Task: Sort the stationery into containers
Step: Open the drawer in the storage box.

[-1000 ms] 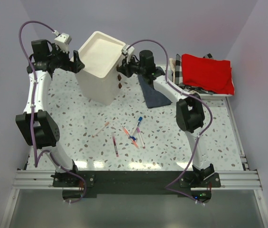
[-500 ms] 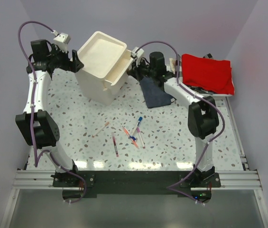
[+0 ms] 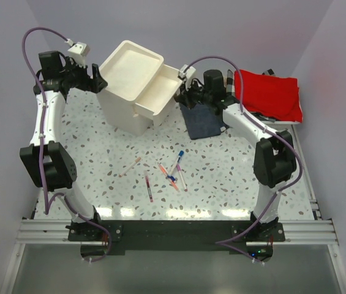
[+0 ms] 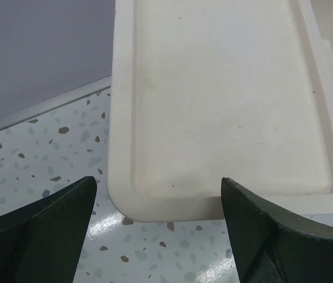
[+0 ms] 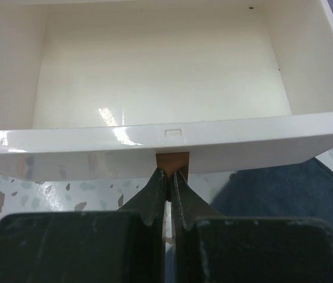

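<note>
pens: a handful of them (image 3: 166, 171) are lying loose on the table (image 3: 99, 153), one with a blue cap (image 3: 179, 158) and one red (image 3: 149, 187). They're well short of both sets of jaws, back toward the arm bases. I can't spot any other stationery from here.

right gripper: the right gripper (image 5: 171, 174) has its jaws pressed together on the little brown pull tab (image 5: 172, 160), pinching it from the front.

drawer: the top drawer (image 5: 160, 76) is slid out toward the right jaws. It sits right past their tips and has nothing in it that I can see.

blue cloth: the blue cloth (image 5: 284, 194) is under and off to one side of the right jaws. Not my job.

drawer unit: the drawer unit (image 3: 127, 113) stands between the two grippers, and its tray top looks bare.

left gripper: the left gripper (image 4: 159, 188) has its jaws spread wide at the far-left side of the unit, with a corner of the top showing between them. I can't tell if either finger is actually touching the plastic. My guess is it's there to steady the box.

red cloth: the red cloth (image 3: 267, 92) is out past the right arm and not involved.

progress: early days, I'd say. One drawer is open and nothing is sorted.

left to do: let go of the tab, then every pen needs picking up and dropping into a drawer.
</note>
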Motion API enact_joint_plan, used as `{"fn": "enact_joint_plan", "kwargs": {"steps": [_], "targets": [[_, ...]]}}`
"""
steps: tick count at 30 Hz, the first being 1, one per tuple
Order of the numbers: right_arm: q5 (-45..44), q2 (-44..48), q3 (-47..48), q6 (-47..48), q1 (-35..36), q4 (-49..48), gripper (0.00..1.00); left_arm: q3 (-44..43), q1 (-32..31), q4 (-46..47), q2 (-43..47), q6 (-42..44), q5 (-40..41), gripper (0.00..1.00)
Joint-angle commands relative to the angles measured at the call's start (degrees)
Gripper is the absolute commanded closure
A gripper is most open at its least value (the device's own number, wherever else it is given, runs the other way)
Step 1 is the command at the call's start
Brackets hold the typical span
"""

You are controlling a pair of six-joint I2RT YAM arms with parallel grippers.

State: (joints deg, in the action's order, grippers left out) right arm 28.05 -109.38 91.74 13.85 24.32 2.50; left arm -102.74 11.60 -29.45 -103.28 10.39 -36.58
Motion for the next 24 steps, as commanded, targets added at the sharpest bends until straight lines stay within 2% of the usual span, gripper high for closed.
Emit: {"fn": "enact_joint_plan", "kwargs": {"steps": [1, 6, 9, 10, 13, 15, 18, 20, 21, 22, 24], "targets": [[0.34, 6.2, -2.0, 1.89, -0.85, 0.66, 1.0, -1.94, 1.24, 0.71, -1.04, 0.33, 2.56, 0.08], [-0.28, 7.78, -3.94, 2.06, -0.94, 0.66, 1.0, -2.73, 1.24, 0.71, -0.95, 0.5, 3.09, 0.05], [-2.11, 7.61, -3.68, 3.37, -0.94, 2.58, 0.69, -4.39, 1.32, 0.89, -0.87, 0.16, 2.65, 0.02], [-3.69, 7.95, -2.55, 4.34, -1.02, 5.47, 0.55, -5.27, 1.24, 1.06, -0.69, -0.28, 2.22, 0.01], [-7.92, 11.45, -2.27, 11.8, -1.2, 11.88, 0.38, -8.17, 1.32, 1.33, 0.89, -0.99, -0.6, 0.0], [-7.49, 13.92, -3.41, 15.92, -1.46, 15.23, 0.34, -8.62, 1.32, 1.15, 3.08, -1.16, -1.21, 0.0], [-3.11, 19.89, -7.79, 22.33, -1.47, 22.01, 0.33, -7.4, 1.5, 0.45, 6.86, -1.95, 0.1, 0.0], [4.44, 23.33, -11.75, 27.87, -1.47, 28.67, 0.34, -5.64, 1.68, -0.07, 11.41, -1.0, 2.02, 0.0], [6.9, 23.95, -13.59, 35.04, -1.38, 31.22, 0.34, -2.85, 1.76, -0.43, 13.18, -0.29, 3.17, 0.0], [9.8, 24.39, -14.13, 38.59, -0.94, 36.29, 0.35, -0.99, 1.76, -0.34, 15.29, 0.93, 4.4, 0.0], [11.76, 23.61, -14.93, 46.4, 0.81, 39.41, 0.36, 6.18, 1.68, 0.88, 22.31, 2.78, 8.44, 0.0]]}}
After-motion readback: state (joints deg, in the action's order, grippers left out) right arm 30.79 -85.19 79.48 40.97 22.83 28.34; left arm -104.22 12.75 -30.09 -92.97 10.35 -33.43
